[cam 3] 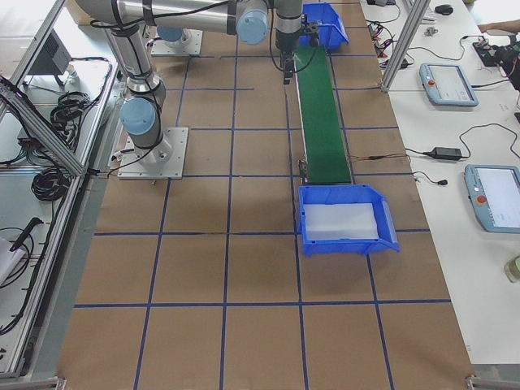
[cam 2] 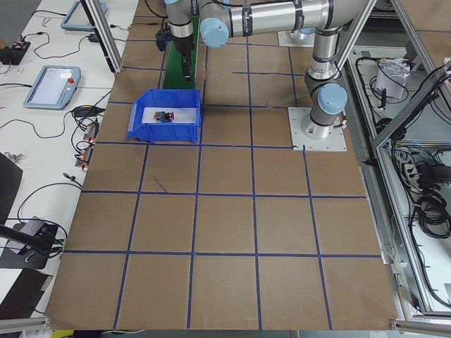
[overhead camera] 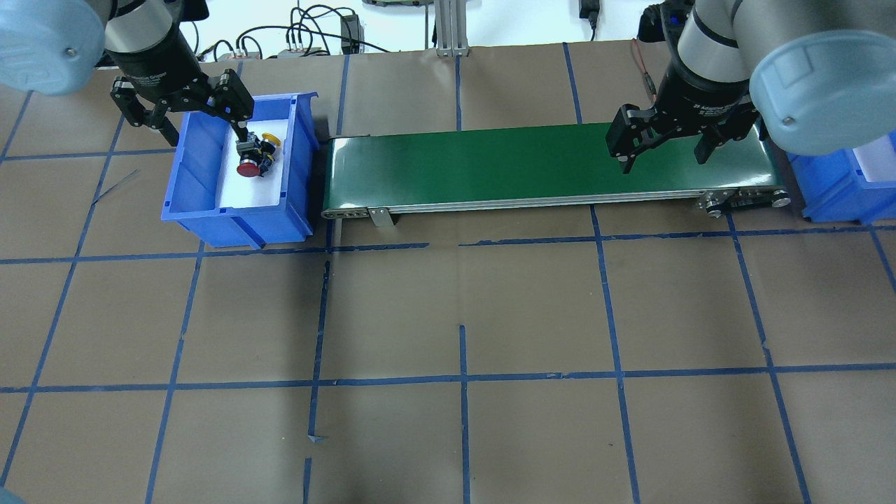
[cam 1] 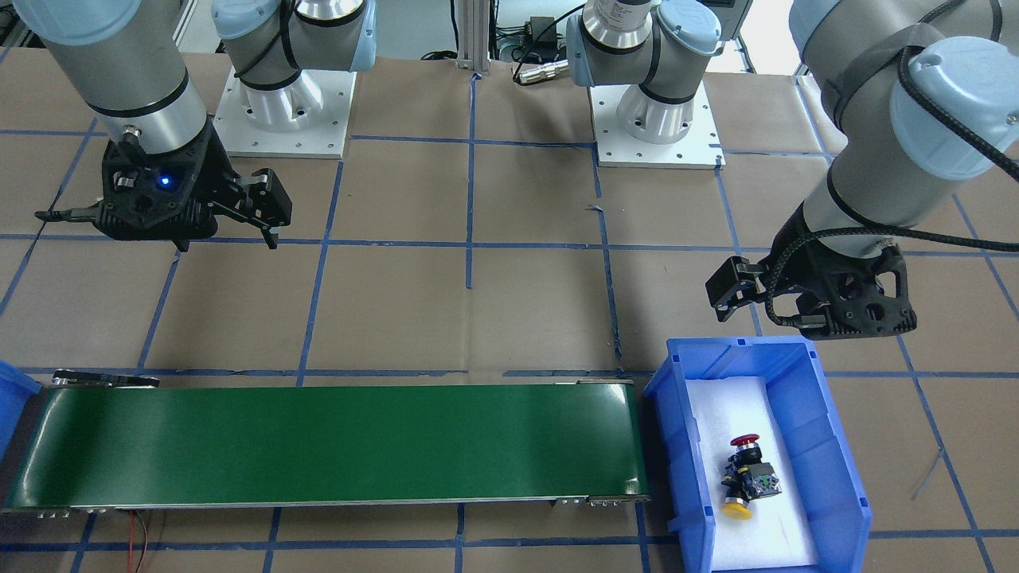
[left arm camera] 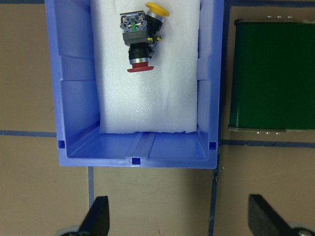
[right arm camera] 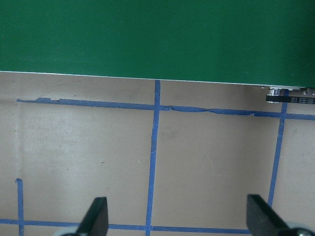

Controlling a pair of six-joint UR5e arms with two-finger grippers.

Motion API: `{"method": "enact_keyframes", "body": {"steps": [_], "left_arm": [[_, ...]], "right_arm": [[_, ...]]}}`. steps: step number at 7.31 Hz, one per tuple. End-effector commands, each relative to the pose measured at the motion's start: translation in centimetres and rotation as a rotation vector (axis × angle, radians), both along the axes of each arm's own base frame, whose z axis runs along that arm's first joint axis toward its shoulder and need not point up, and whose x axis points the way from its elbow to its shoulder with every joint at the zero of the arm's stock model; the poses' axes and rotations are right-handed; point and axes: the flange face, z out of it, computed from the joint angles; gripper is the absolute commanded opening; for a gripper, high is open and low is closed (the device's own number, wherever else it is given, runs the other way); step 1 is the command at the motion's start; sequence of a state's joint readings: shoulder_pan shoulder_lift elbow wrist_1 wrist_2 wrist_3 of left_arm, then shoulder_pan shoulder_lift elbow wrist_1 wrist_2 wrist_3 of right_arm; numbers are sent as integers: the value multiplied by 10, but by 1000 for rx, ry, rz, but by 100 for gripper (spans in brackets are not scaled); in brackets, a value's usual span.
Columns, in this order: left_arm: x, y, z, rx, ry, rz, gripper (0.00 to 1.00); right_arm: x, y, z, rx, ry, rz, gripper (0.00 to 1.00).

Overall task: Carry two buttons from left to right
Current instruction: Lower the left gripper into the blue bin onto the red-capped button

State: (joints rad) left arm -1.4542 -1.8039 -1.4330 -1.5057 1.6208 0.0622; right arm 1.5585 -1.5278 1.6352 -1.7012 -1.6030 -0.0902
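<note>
- The left gripper is seen with its jaws spread wide and nothing held, hung above the near wall of the blue bin, short of the buttons.
- The red button and the yellow button are found touching on the white foam, caps pointed opposite ways. Both could be caught in one closure, or one knocked aside.
- A wide-set finger could be driven into the bin wall on descent.
- A rounded cap could be squeezed out of a poor grip.
- The right gripper is likewise held wide open and empty by the green belt. A button rolling there could be missed.
</note>
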Motion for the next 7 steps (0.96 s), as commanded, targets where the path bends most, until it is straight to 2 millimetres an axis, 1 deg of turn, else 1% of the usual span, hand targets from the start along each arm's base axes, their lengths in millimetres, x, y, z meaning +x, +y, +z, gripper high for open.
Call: {"method": "enact_keyframes", "body": {"steps": [1, 2, 3, 4, 5, 6, 7], "left_arm": [[2, 0, -1, 3, -3, 1, 100], [2, -4, -8, 11, -1, 1, 100], [2, -10, -7, -24, 3, 4, 100], [7, -17, -7, -68, 0, -1, 100], [13, -28, -22, -60, -8, 1, 100], [19, -61, -49, -68, -15, 8, 100], [22, -99, -74, -63, -9, 2, 100]], "right_arm": [[0, 0, 0, 0, 0, 2, 100], [0, -1, -2, 3, 0, 2, 100], [0, -2, -3, 6, 0, 3, 100], [0, 0, -1, 2, 0, 3, 100], [0, -2, -3, 6, 0, 5, 100], [0, -2, -5, 9, 0, 6, 100], [0, -2, -5, 9, 0, 6, 100]]}}
